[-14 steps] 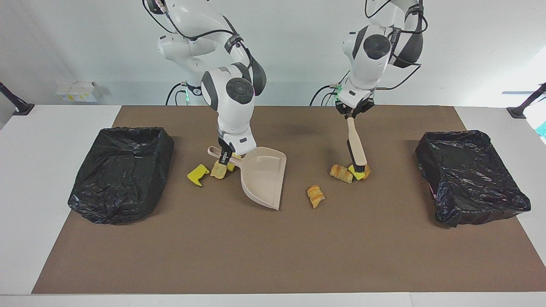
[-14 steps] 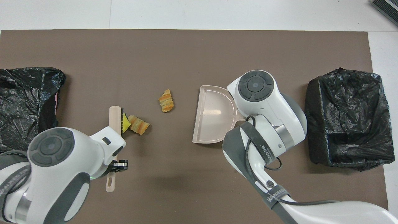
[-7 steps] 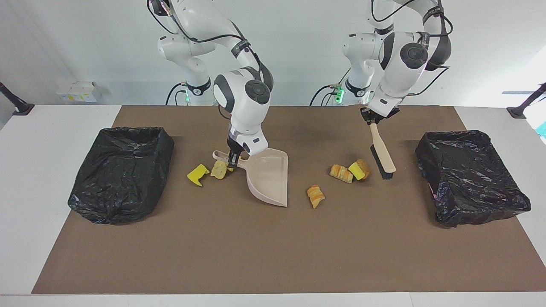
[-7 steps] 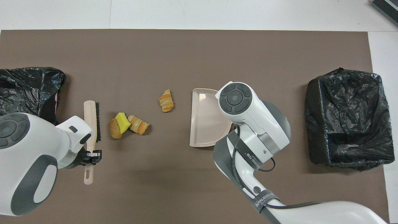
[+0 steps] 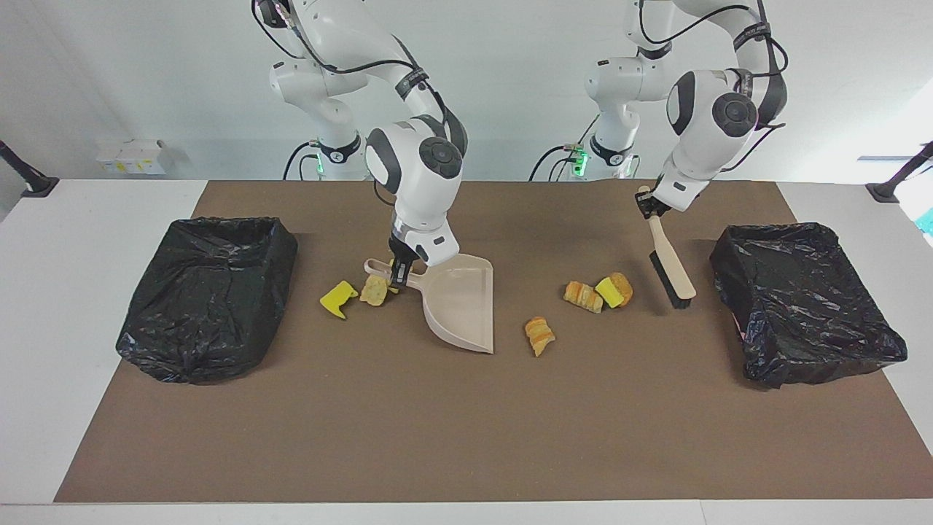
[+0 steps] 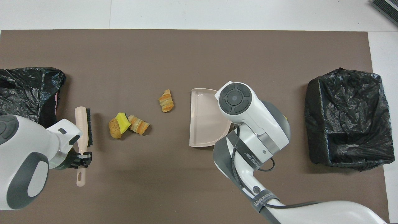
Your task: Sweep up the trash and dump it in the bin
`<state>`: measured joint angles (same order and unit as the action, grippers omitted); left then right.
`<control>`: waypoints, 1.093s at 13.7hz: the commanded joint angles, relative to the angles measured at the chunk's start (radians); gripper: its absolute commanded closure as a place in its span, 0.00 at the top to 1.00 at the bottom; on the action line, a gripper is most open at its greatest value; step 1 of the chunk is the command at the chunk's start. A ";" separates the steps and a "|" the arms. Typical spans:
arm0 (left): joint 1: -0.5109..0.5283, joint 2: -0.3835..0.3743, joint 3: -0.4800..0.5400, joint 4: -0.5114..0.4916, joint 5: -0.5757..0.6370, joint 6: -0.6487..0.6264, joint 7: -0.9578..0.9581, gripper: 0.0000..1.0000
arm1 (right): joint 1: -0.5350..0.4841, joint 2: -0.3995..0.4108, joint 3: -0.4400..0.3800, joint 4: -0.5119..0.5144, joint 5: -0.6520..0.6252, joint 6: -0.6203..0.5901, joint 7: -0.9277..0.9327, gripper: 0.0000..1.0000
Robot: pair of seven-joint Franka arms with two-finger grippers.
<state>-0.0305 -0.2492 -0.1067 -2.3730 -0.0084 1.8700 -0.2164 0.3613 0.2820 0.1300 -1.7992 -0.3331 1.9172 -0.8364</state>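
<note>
My left gripper is shut on the handle of the beige brush, which slants down with its black bristles at the mat; both show in the overhead view, gripper and brush. Beside the bristles lie three trash pieces: a brown lump, a yellow chunk and a striped lump. Another striped lump lies beside the open edge of the beige dustpan. My right gripper is shut on the dustpan's handle. A tan lump and a yellow chunk lie by that handle.
A black-bagged bin stands at the left arm's end of the brown mat, close to the brush. A second black-bagged bin stands at the right arm's end. In the overhead view my right arm hides the dustpan's handle and the trash by it.
My left gripper carried the brush off the three-piece cluster toward the bin at the left arm's end, uncovering the brown lump. My right gripper shifted the dustpan slightly toward the lone striped lump.
</note>
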 commanded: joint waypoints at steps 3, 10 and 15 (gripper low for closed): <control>-0.052 0.025 -0.010 -0.045 0.002 0.075 0.000 0.00 | 0.001 0.005 0.005 -0.014 -0.001 0.040 -0.023 0.00; -0.192 0.096 -0.010 -0.045 -0.102 0.163 -0.001 0.00 | 0.007 0.014 0.007 -0.012 0.012 0.071 -0.006 0.00; -0.314 0.111 -0.011 -0.040 -0.209 0.231 0.000 0.00 | 0.036 0.040 0.007 -0.012 0.014 0.103 0.074 0.00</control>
<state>-0.2803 -0.1451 -0.1296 -2.4095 -0.1909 2.0674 -0.2183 0.3818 0.2962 0.1306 -1.8051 -0.3315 1.9700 -0.8229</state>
